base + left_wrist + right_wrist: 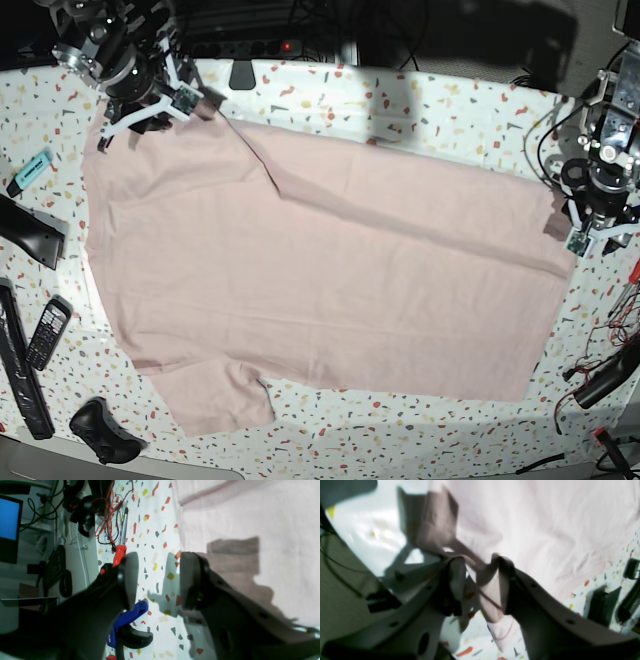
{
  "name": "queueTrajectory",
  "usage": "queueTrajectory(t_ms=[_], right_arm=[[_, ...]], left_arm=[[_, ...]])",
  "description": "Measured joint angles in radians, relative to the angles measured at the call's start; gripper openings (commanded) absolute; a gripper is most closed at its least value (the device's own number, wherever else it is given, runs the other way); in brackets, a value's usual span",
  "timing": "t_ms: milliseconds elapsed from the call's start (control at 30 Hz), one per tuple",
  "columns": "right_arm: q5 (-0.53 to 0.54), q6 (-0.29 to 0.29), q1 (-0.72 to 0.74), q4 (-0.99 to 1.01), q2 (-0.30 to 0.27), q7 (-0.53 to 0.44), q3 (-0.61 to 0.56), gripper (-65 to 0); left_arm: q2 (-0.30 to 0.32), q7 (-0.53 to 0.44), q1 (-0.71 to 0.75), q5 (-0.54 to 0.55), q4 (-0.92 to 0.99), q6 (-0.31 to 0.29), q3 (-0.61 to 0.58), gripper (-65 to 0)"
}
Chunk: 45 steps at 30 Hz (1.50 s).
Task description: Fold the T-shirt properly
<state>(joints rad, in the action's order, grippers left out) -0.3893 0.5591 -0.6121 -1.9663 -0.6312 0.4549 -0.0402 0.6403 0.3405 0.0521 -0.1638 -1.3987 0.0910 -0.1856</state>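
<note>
Large pale pink cotton T-shirt lies spread plain-side up on the speckled terrazzo-pattern bench. Right claw is closing on a bunched sleeve edge; left claw is spread apart, empty, beside the hem. Opening grasp stage, seemingly. Next: left needs a hem grip.

T-shirt lies spread across the middle of the counter, one sleeve toward the near left. Right pincer sits at the shirt's far-left corner, cloth between its fingers; left pincer at the right edge, just off the cloth. Left of the shirt — a phone near the counter edge, a marker farther back. Cables to the right.
</note>
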Motion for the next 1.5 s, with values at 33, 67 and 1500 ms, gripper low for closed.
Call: queueTrajectory(t_ms=[33, 67, 1500], right_arm=[[0.002, 0.000, 0.000, 0.000, 0.000, 0.000, 0.000, -51.8], [0.003, 0.000, 0.000, 0.000, 0.000, 0.001, 0.000, -55.2], [0.293, 0.089, 0.181, 0.000, 0.064, 0.292, 0.000, -65.0]], left_arm=[[0.000, 0.000, 0.000, 0.000, 0.000, 0.000, 0.000, -39.2], [0.000, 0.000, 0.000, 0.000, 0.000, 0.000, 0.000, -39.2], [0.000, 0.001, 0.000, 0.000, 0.000, 0.000, 0.000, -39.2]])
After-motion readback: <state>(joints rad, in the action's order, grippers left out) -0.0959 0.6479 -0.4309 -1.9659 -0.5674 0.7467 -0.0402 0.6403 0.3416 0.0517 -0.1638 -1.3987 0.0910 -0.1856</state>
